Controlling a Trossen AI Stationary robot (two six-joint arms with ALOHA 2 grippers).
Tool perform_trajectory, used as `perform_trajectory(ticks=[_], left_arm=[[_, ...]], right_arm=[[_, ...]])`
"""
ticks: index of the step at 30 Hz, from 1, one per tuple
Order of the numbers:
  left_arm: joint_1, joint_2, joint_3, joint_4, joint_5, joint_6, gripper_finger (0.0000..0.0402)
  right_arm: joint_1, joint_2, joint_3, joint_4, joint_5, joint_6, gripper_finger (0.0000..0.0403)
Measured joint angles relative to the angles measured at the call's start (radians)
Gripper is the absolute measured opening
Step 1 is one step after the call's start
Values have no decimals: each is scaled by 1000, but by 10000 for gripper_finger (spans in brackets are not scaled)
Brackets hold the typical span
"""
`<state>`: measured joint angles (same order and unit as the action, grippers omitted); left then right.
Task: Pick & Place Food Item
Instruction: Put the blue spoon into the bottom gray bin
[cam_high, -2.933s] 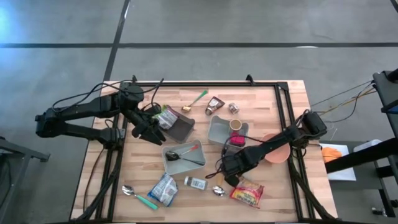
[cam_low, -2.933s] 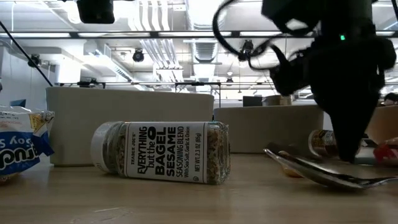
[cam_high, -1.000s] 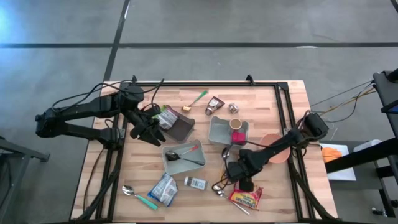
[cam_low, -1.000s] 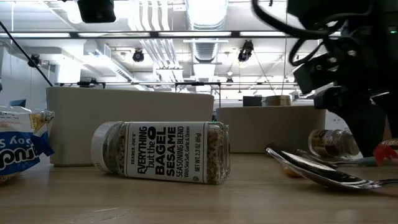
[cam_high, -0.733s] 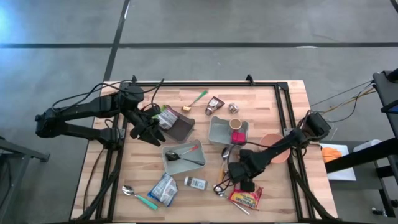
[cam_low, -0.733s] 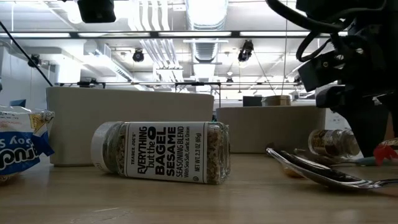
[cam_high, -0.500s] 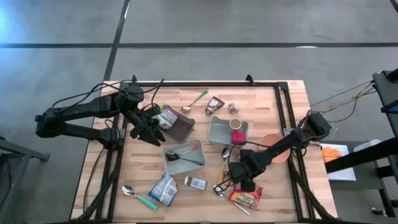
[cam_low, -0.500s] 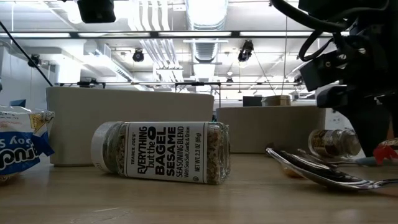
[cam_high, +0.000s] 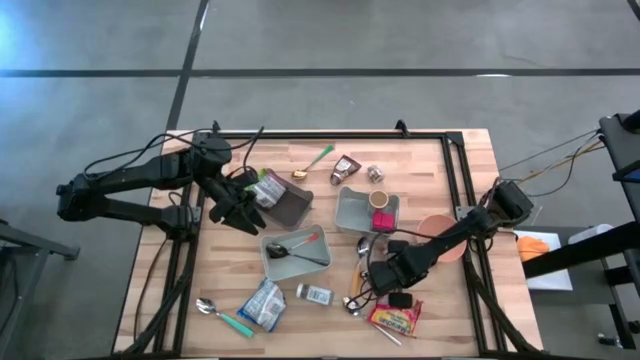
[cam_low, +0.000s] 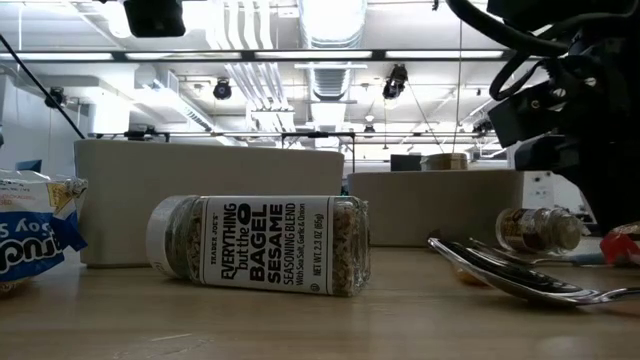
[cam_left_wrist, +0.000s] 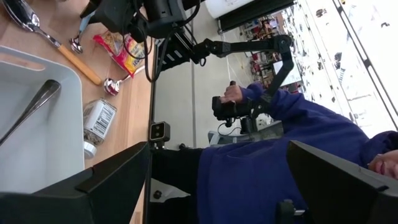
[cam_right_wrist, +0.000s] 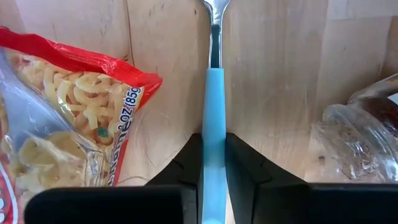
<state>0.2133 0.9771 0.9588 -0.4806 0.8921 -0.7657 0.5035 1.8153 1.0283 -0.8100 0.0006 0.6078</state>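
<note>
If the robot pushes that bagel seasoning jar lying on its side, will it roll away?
Probably. The seasoning jar is round and lies on its side on the flat table, so a sideways nudge would likely roll it. It looks nearly full, so it may feel fairly heavy.

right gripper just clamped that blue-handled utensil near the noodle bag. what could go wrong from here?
1. The right gripper is shut on the blue-handled utensil, not food; the noodle bag beside it lies untouched, so this may be the wrong pick.
2. The grip sits near the middle of the handle, but the utensil could still pivot or slip when lifted.
3. A swing could clip the glass jar close on the other side.
</note>
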Motion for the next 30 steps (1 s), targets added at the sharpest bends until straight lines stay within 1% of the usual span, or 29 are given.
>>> perform_trajectory(ticks=[7, 10, 18, 21, 24, 28, 30], left_arm=[[0, 0, 0, -6, 0, -1, 380], [0, 0, 0, -6, 3, -13, 380], [0, 0, 2, -6, 43, -36, 380], [0, -1, 6, -3, 55, -36, 380], [0, -6, 3, -6, 55, -30, 380], [0, -6, 3, -5, -7, -12, 380], [0, -5, 3, -6, -18, -14, 380]], right_arm=[[16, 1, 76, -24, 3, 25, 33], [18, -6, 120, -70, 3, 44, 33], [18, -7, 249, -79, 7, 17, 33], [16, -7, 314, -83, 59, 1, 33], [0, -8, 388, -115, 128, -50, 33], [-63, -9, 472, -130, 205, -124, 33], [-110, -9, 504, -127, 209, -154, 33]])
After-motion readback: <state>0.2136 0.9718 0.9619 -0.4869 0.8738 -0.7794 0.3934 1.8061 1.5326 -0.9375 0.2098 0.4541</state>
